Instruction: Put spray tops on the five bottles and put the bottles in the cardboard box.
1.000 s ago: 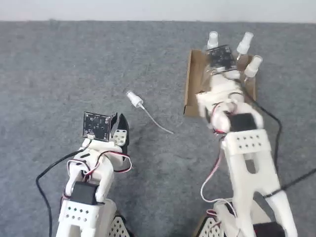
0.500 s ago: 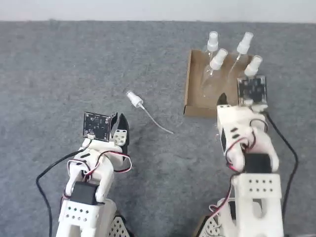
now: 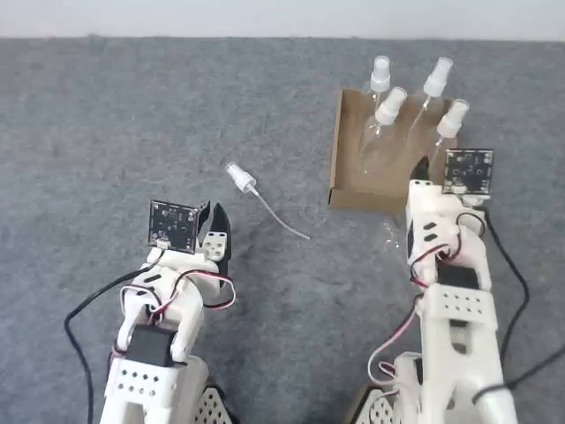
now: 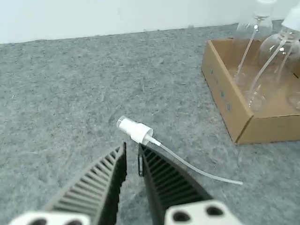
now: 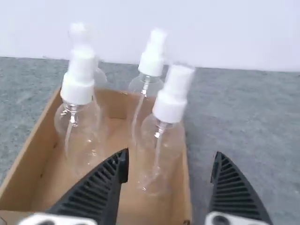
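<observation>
Count: 5 bottles, 5 spray tops, 1 box, 2 arms w/ 2 grippers.

5 clear bottles [image 3: 378,132] are counted, 4 inside the 1 cardboard box [image 3: 336,150] at far right: 2 in the far row, 2 in the near row; 1 is on the table, just in front of the box. 5 spray tops are counted in total: 4 are fitted, 1 per bottle in the box, e.g. the far-left one [image 3: 380,71], and 1 loose spray top [image 3: 238,177] w/ its tube is seen on the grey table [image 3: 106,115], left of the box. 2 arms are seen at the near edge, approx. side by side, each w/ 1 gripper: left gripper [image 4: 131,149], right gripper [image 5: 171,154].
</observation>
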`<state>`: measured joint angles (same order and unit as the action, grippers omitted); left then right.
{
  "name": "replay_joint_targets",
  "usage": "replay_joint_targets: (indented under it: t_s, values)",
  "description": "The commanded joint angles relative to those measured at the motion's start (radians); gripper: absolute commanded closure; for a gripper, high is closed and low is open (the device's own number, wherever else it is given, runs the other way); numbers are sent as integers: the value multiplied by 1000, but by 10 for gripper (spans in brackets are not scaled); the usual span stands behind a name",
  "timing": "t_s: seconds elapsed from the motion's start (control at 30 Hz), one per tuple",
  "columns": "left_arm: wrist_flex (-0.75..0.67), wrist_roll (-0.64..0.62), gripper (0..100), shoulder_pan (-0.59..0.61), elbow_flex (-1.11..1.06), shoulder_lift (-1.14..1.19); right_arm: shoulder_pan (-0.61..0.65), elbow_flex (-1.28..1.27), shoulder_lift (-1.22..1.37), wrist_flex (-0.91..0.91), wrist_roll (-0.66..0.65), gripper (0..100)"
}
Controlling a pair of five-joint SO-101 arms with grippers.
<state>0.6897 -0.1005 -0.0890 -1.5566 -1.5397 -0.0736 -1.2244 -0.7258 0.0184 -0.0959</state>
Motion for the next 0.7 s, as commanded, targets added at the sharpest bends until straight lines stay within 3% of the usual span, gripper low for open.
replay_joint_targets:
  t_s: [0.0, 0.4, 0.67]
  values:
    - [-29, 6, 957, 3, 12, -20, 24, 9, 102, -148, 12, 782]
    - [-29, 6, 957, 3, 12, -20, 19, 18, 412, -545, 6, 785]
    - [-29, 6, 957, 3, 12, -20, 19, 126, 547, -576, 8, 785]
